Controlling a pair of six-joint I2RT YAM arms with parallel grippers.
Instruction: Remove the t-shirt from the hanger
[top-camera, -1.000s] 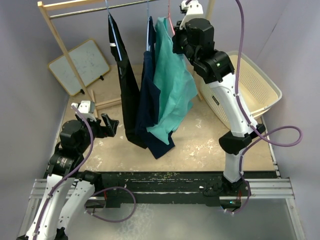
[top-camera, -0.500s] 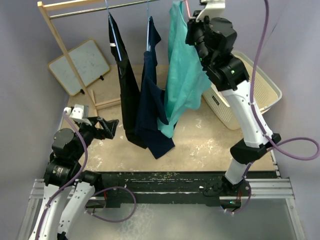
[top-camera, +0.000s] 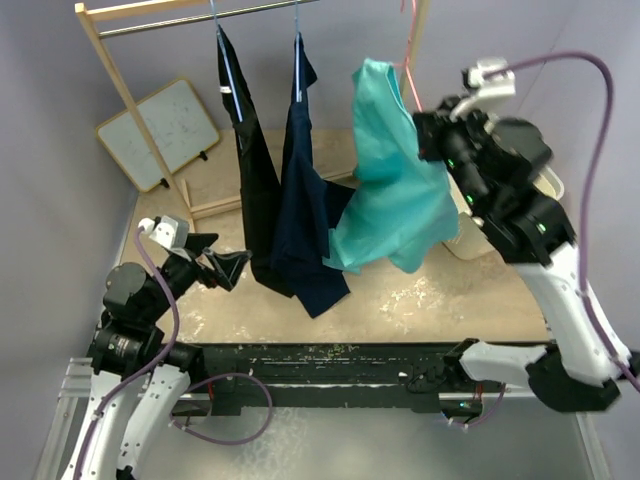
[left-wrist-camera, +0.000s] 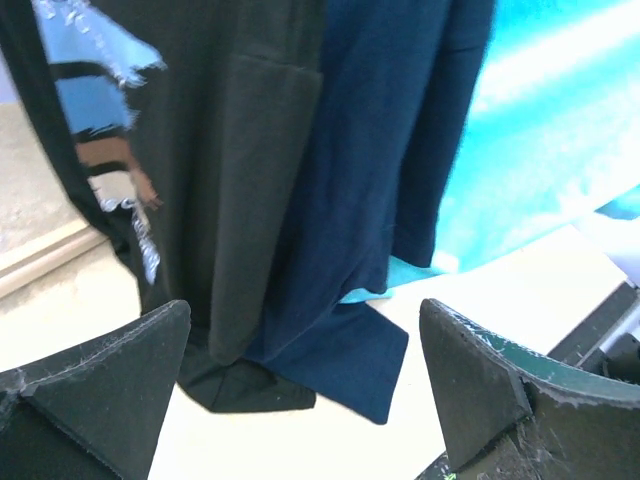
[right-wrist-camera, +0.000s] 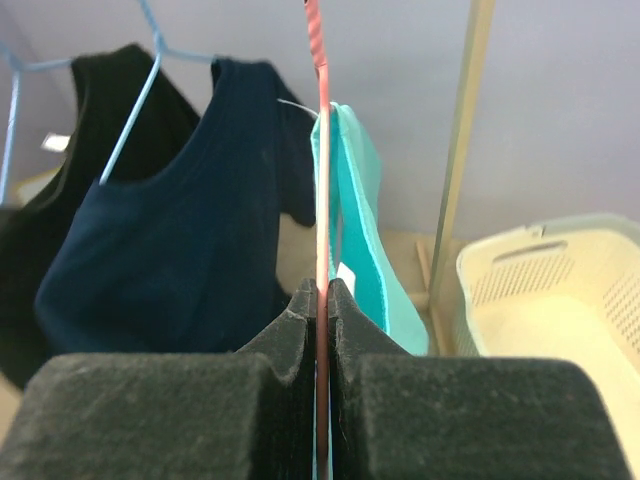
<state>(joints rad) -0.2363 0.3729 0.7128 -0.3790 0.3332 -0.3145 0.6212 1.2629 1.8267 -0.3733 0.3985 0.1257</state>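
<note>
The teal t-shirt (top-camera: 395, 190) hangs on a pink hanger (top-camera: 408, 65), off the rail and right of the other clothes. My right gripper (top-camera: 425, 130) is shut on the hanger's thin wire (right-wrist-camera: 321, 150), which runs up between the closed pads (right-wrist-camera: 300, 320); the teal t-shirt (right-wrist-camera: 365, 220) drapes just behind it. My left gripper (top-camera: 232, 265) stands open low at the left, nothing between its fingers (left-wrist-camera: 110, 370). It faces the hems of the black and navy garments, with the teal t-shirt (left-wrist-camera: 560, 120) beyond them.
A black garment (top-camera: 255, 200) and a navy top (top-camera: 300, 200) hang from blue hangers on the wooden rack's rail (top-camera: 200, 18). A whiteboard (top-camera: 170, 130) leans at the back left. The cream laundry basket (right-wrist-camera: 560, 310) sits at the right, mostly behind my right arm.
My right arm has carried the hanger with the teal t-shirt off the rail and out to the right. The left gripper has opened fully and edged toward the hanging clothes.
</note>
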